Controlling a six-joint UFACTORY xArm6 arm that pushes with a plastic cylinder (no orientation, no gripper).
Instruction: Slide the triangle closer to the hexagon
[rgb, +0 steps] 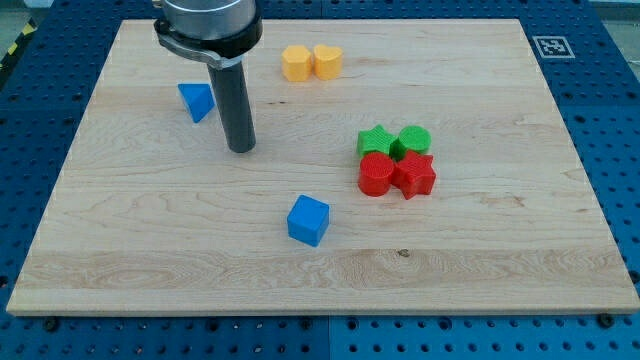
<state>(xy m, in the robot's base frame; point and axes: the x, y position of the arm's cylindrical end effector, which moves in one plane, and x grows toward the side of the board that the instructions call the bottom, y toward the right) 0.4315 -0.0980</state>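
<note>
Blue triangle (196, 101) sits near the board's upper left, just to the view's left of the rod, apart from it by a narrow strip of bare wood. It is a small wedge in bright blue, its point toward the view's right and bottom, resting flat on the wood. Arm enters from the view's top: a grey collar (207, 28) with a dark ring, then the straight dark rod (235, 100) dropping nearly upright. The tip (241, 149) meets the board a little below and to the right of the triangle, not touching it. No pincer on this arm, only the rod, so nothing is open, closed or gripped. Yellow hexagon (296, 63) lies at the view's top centre, right of the rod, touching a yellow heart (327, 61) on its right side; rod stands between triangle and hexagon, slightly lower than both. Blue cube (308, 220) lies alone toward the view's bottom centre, well apart from the tip. At the view's right centre, four blocks are packed together: green star (375, 140) and green round block (412, 141) behind, red cylinder (377, 174) and red star (414, 174) in front. Wooden board (500, 260) is pale, grain running left to right, resting on a blue perforated table (610, 60). A black-and-white marker (551, 45) sits at the board's top right corner.
</note>
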